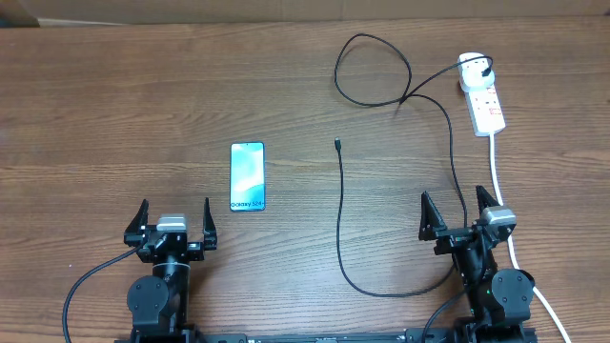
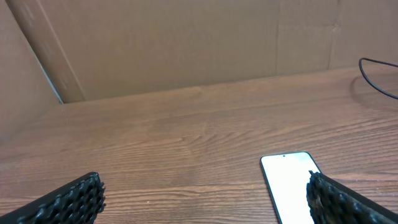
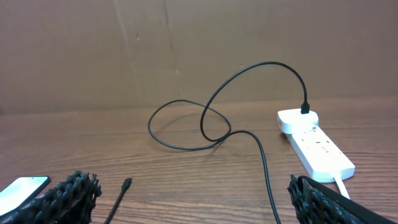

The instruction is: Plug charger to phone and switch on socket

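Lying face up on the bench [image 1: 114, 114], the phone [image 1: 248, 176] sits just beyond the left hand [image 1: 175, 208], which is spread apart and holds nothing. The right hand [image 1: 454, 200], at the near right, is likewise spread wide and empty. The charger [image 1: 341, 219] loops across the bench. Its connector tip [image 1: 338, 144] rests loose to the right of the phone, apart from it. Its plug [image 1: 487, 67] sits in the far end of the socket [image 1: 483, 98] at the far right.

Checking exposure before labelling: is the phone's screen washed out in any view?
Overhead: the phone is evenly lit, its blue-white gradient and small dark text showing. Left wrist: its screen is blown out to plain white. Right wrist: only a pale corner shows, also without detail.
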Motion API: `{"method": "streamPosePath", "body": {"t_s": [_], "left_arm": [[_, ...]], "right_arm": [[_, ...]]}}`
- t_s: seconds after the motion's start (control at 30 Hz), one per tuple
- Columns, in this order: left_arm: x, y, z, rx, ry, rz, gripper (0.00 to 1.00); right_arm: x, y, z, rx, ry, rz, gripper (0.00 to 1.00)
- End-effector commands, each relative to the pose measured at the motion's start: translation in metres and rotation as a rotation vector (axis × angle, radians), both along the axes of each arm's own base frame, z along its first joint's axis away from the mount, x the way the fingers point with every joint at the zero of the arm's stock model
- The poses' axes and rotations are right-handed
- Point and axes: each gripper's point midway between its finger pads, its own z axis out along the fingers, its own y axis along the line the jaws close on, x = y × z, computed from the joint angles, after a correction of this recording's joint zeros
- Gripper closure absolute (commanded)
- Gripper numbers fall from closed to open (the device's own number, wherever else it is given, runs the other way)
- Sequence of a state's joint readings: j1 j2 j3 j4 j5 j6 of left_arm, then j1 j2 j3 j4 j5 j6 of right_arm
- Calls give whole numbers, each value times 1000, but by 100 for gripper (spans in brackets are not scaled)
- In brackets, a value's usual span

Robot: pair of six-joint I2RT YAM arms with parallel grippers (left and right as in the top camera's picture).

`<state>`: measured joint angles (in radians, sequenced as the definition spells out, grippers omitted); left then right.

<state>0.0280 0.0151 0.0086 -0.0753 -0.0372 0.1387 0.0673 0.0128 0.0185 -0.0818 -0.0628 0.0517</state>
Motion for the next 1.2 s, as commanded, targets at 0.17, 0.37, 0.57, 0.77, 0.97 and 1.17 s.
{"method": "streamPosePath", "body": {"t_s": [0.17, 0.37, 0.57, 0.77, 0.97, 1.17], "left_arm": [[0, -1, 21, -9, -86, -5, 0], [-2, -1, 38, -88, -126, -5, 0], [-6, -6, 64, -97, -160, -37, 0], [-7, -7, 93, -105, -153, -40, 1], [3, -19, 124, -109, -109, -109, 0], [26, -27, 149, -130, 41, -153, 1]], "right_arm": [[0, 0, -2, -1, -2, -3, 0], [0, 0, -2, -1, -2, -3, 0], [0, 0, -2, -1, -2, -3, 0], [0, 0, -2, -1, -2, -3, 0], [0, 0, -2, -1, -2, -3, 0], [0, 0, -2, -1, -2, -3, 0]]}}
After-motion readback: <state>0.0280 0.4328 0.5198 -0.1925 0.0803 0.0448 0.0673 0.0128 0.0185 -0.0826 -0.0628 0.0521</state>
